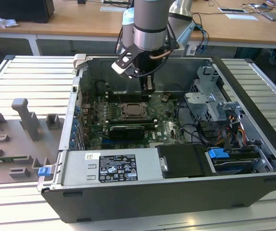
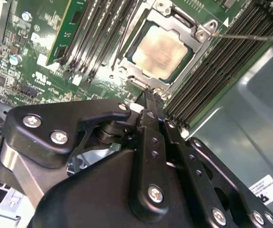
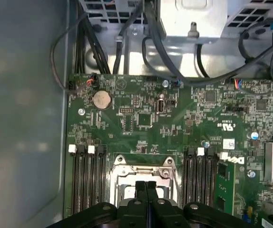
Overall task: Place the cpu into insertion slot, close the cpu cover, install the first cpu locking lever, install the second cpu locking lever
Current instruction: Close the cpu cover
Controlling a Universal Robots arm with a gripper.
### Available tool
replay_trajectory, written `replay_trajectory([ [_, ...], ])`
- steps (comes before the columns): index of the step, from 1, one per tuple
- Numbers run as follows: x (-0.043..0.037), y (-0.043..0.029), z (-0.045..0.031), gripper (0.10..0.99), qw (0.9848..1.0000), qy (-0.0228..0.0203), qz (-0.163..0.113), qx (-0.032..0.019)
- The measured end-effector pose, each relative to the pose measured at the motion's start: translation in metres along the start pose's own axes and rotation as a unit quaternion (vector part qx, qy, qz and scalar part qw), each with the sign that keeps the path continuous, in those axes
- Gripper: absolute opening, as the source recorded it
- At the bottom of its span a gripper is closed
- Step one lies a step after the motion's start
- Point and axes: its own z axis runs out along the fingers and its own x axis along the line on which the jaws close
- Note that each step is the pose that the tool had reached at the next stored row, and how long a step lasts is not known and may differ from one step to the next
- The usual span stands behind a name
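Arm [image 1: 150, 24] upright, the tool [image 2: 147, 96], closed on nothing, hangs at the cpu cover's [image 2: 141, 76] edge, memory slots [image 2: 98, 33] crowding both sides.

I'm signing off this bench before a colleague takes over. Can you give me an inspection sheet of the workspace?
Surface: slatted metal table carrying an open computer case.
Job's things: chip seated in the socket, cover frame flat around it; one thin lever rod sticks out over the memory slots.
Clutter: grey holders and a blue clip on the table, at the exterior view's left.
Hand: the hand is shut and empty, tips at the cover frame's edge.
Cables: black cables loop beside the board; coloured wires by the drive cage.
Surroundings: wooden desks with papers and cables.
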Motion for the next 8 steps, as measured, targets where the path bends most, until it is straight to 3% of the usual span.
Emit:
replay_trajectory([
  [5, 0.0000, -0.0063, 0.0088, 0.106, 1.0000, 0.0000, 0.000, 0.0001],
  [8, 0.0005, -0.0236, 0.0124, 0.106, 1.0000, 0.0000, 0.000, 0.0000],
])
